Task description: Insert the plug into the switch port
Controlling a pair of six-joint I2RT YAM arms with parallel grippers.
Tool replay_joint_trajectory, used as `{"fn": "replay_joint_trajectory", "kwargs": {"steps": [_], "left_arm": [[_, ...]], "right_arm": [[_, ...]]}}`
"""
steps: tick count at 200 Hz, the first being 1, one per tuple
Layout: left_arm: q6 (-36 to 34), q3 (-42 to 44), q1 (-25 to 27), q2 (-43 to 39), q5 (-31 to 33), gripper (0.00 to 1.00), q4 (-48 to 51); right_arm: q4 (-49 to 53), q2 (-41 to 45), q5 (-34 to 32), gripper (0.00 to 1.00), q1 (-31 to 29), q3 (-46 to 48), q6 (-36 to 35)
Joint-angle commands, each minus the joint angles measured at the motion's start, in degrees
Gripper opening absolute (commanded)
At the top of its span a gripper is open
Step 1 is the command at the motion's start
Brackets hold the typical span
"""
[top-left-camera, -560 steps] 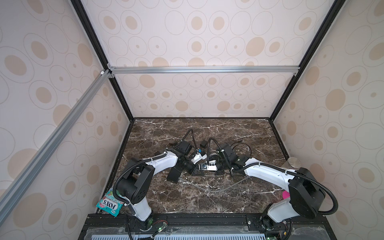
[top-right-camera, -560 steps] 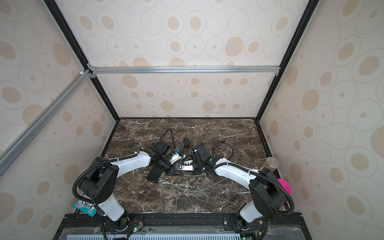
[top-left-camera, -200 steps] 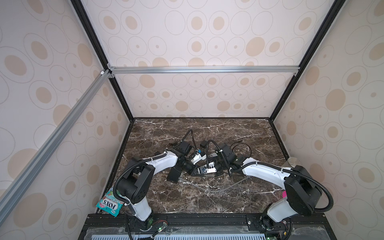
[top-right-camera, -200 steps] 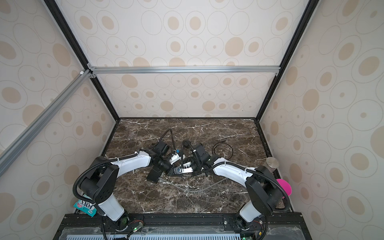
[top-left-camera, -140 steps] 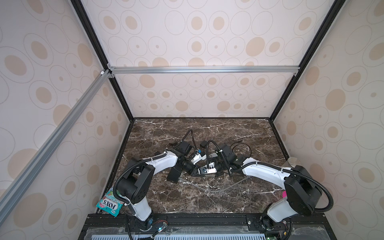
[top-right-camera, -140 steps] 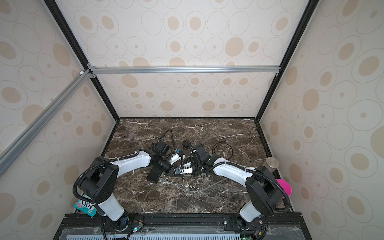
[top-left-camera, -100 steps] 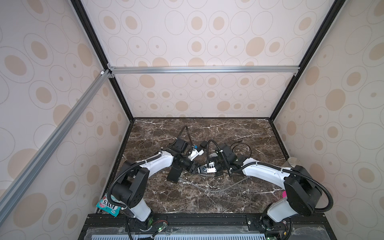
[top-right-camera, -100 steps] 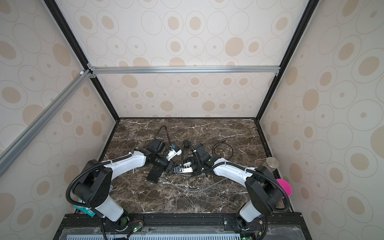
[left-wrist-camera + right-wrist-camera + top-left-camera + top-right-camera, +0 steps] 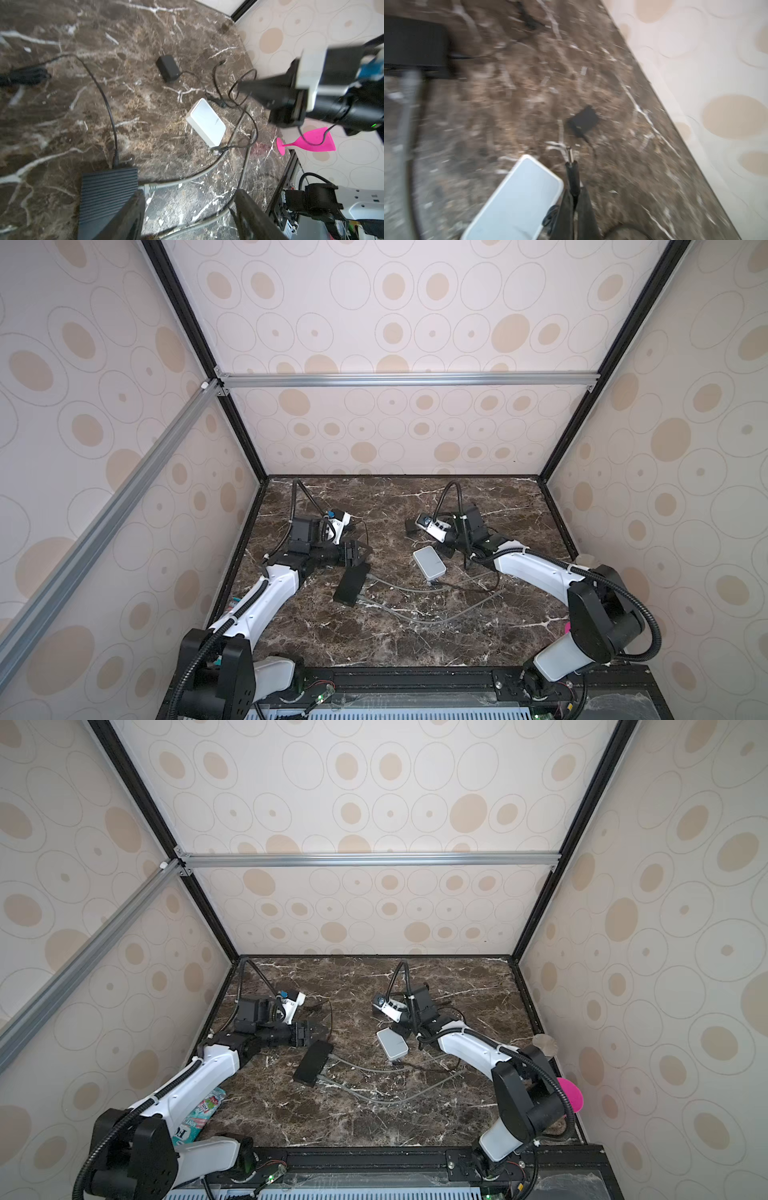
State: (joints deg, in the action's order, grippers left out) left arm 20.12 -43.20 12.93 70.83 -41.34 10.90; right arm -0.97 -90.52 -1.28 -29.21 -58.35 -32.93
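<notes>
Plug (image 9: 572, 168): a small black barrel type with a bare metal tip, clamped in the closed right pincer (image 9: 575, 193). It is held by the rear of its moulded body, so most of the body and the tip stick out in front. It sits just beside one end of the white box (image 9: 517, 199), well above the surface (image 9: 374, 639), with its tip towards the black adapter (image 9: 583, 120). The wrist view is blurred, and the plug is too small to pick out in either top view.

It looks light and stiff, but its round, smooth body could roll or skew between flat pads. The moulded body is probably the best place to hold it. The tip must stay free, and the thin cord behind it is soft and would let the plug droop. That cord may also tug sideways.

The white box is probably the switch, though no port shows. It looks light enough to slide if pushed, so it will likely need bracing.

The left pincer (image 9: 189, 193) is open and empty beside the ribbed black box (image 9: 108, 193), well apart from the white box.
</notes>
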Motion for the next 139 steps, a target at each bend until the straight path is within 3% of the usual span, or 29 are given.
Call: {"fn": "replay_joint_trajectory", "kwargs": {"steps": [1, 20, 41, 60, 80, 91, 121, 139], "left_arm": [[4.1, 0.8, 6.4, 0.7, 4.0, 0.69, -4.2], [6.5, -0.7, 13.0, 4.6, 9.1, 0.72, -6.2], [10.2, -1.8, 17.2, 10.3, 10.4, 0.72, -10.7], [13.3, -2.1, 18.1, 14.3, 10.1, 0.71, -14.5], [14.7, -2.9, 18.1, 16.7, 9.3, 0.7, -16.7], [14.7, -3.5, 18.1, 17.4, 8.9, 0.69, -16.7], [12.5, -5.1, 18.1, 16.9, 9.1, 0.69, -14.3], [11.0, -5.0, 18.1, 15.9, 9.1, 0.7, -13.2]], "right_arm": [[-3.3, -1.2, -22.2, 0.0, 1.3, -0.5, 9.7], [-2.5, -2.1, -28.2, 0.0, 1.8, -0.9, 14.1], [1.1, -0.8, -22.2, 0.0, 1.8, 0.9, 18.8], [2.6, -0.2, -18.2, 0.0, 1.9, 3.3, 23.1], [5.8, -3.8, -13.3, 0.0, 2.6, 2.9, 22.8], [12.7, -6.2, -10.8, 0.0, 2.9, -0.9, 22.8], [15.2, -7.7, -8.3, 0.0, 3.3, -2.7, 23.4], [23.6, -10.8, -0.1, 0.0, 4.2, -8.0, 24.5]]}}
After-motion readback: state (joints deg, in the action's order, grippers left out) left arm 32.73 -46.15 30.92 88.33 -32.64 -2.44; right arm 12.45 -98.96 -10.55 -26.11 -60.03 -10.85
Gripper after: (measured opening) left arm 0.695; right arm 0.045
